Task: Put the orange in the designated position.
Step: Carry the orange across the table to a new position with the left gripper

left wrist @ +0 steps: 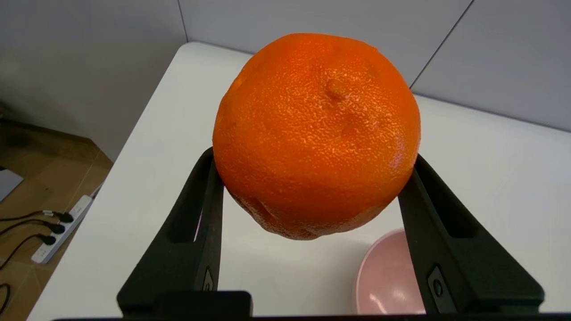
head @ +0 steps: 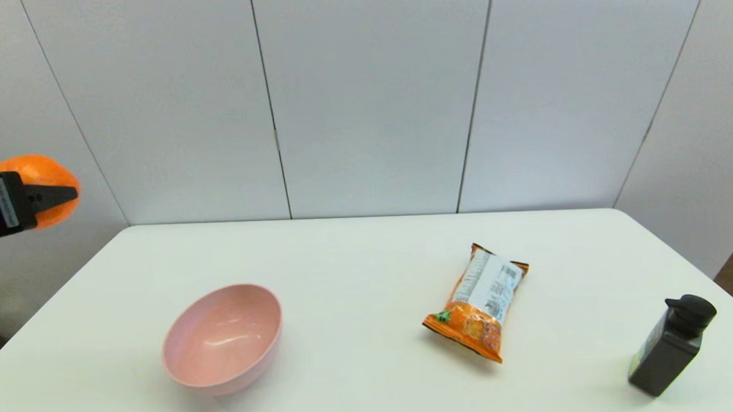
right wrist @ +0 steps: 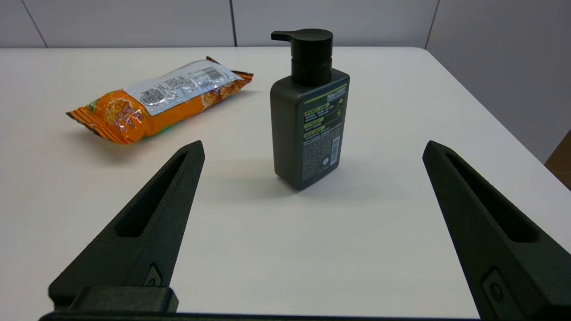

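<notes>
My left gripper (left wrist: 312, 178) is clamped on the orange (left wrist: 316, 133), one finger on each flank just below its widest girth. It's held high in the air off the table's left edge, around 9 o'clock in the head view, well apart from everything on the white table (head: 356, 261).

Handling guess: firm but not rigid, moderate weight, dimpled matte skin gives decent friction. It's round, so it can pivot between two flat fingers and will roll once released. Grip across the equator, set it down flat, open slowly. Over-squeeze would bruise the rind.

Skin is pebbled, with a small nub on top and slightly lumpy shoulders. It isn't a perfect sphere.

On the table: pink bowl (head: 223, 338) at 7 o'clock, smooth glossy plastic; crinkly foil snack packet (head: 478, 303) lying flat at 4 o'clock; matte dark pump bottle (right wrist: 309, 111) upright at 5 o'clock.

My right gripper (right wrist: 312, 187) is idle, fingers spread wide and empty, near the bottle.

Bare tabletop is the target; it's unmarked, so the exact spot can't be told.
</notes>
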